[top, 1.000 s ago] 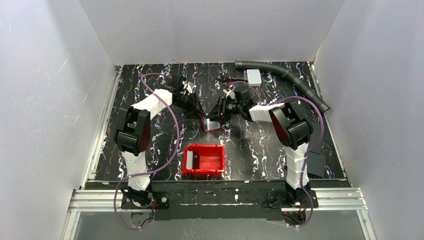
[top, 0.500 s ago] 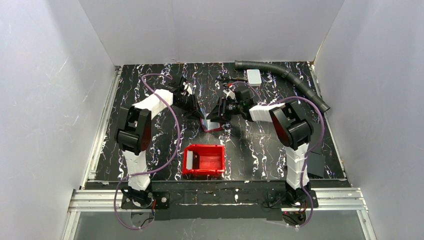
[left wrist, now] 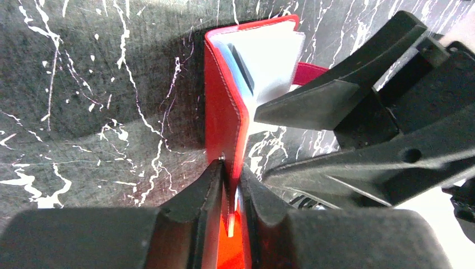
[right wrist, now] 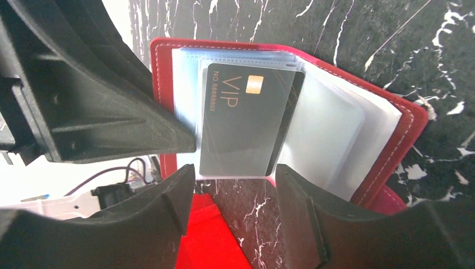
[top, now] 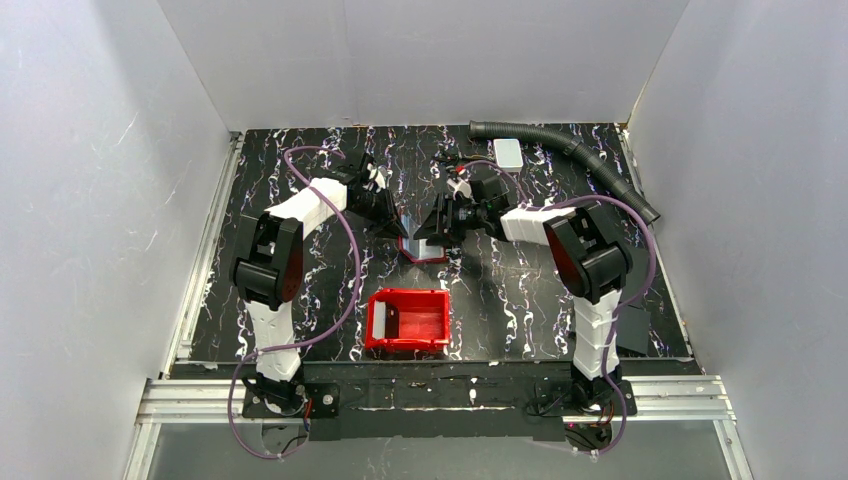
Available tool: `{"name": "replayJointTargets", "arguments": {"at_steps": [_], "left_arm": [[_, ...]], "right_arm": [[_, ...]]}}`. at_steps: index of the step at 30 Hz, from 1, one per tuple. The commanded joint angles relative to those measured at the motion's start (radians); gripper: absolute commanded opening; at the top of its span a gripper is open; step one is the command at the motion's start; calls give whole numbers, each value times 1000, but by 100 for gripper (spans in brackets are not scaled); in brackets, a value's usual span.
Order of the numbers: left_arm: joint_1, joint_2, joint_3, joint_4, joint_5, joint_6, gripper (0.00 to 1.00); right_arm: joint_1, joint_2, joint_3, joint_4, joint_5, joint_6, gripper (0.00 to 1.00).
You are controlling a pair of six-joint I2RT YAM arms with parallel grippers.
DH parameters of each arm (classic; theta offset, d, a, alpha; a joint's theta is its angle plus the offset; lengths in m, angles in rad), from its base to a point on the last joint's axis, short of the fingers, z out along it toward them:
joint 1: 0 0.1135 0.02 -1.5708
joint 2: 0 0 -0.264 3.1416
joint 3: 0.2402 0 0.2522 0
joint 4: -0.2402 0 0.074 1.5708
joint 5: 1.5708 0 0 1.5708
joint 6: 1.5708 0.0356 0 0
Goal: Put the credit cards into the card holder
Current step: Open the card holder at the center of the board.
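Observation:
The card holder (right wrist: 404,130), a red folding wallet with clear sleeves, stands open on the black marbled table (top: 300,170). A dark grey card marked VIP (right wrist: 246,123) sits in one sleeve, its lower end showing. My right gripper (right wrist: 235,174) is open just below that card, a finger on each side, not touching it. My left gripper (left wrist: 231,168) is shut on the edge of the holder's red cover (left wrist: 227,112). From above, both grippers meet at the holder (top: 424,247), the left gripper (top: 398,230) on its left and the right gripper (top: 436,230) on its right.
A bright red bin (top: 408,320) sits near the front, with a pale flat piece against its left inner wall. A white box (top: 508,153) and a black ribbed hose (top: 570,150) lie at the back right. Black sheets (top: 630,328) lie at the right front.
The holder has shifted slightly between the two grippers and its cover is tipped up more. The right gripper's fingers stand wider apart. Both arms have hardly moved.

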Motion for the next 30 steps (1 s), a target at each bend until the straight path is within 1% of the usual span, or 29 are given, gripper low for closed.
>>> {"name": "replayJointTargets", "arguments": {"at_steps": [1, 5, 8, 11, 14, 16, 17, 20, 24, 30], "left_arm": [[-8, -6, 38, -22, 5, 11, 12], [-12, -15, 43, -22, 7, 5, 9], [-12, -20, 52, -22, 10, 1, 12], [-13, -21, 58, -22, 15, -1, 12], [-14, -18, 62, -25, 5, -2, 7], [-15, -16, 66, -33, 0, -1, 1], [-16, -15, 69, -40, -7, 3, 0], [-22, -13, 71, -59, -20, 15, 0], [-30, -10, 64, -66, -41, 28, 0], [-32, -2, 71, -66, -40, 32, 0]], "right_arm": [[-1, -90, 36, -87, 53, -114, 67], [4, -75, 58, -112, 56, -143, 70], [5, -62, 60, -87, 44, -129, 71], [4, -51, 61, -74, 46, -108, 70], [4, -36, 58, -47, 34, -76, 69], [4, -37, 56, -32, 34, -64, 68], [4, -41, 59, -38, 41, -65, 68], [4, -38, 97, -95, 110, -69, 69], [13, -27, 146, -161, 216, -33, 71], [35, 5, 198, -204, 286, -31, 73]]}}
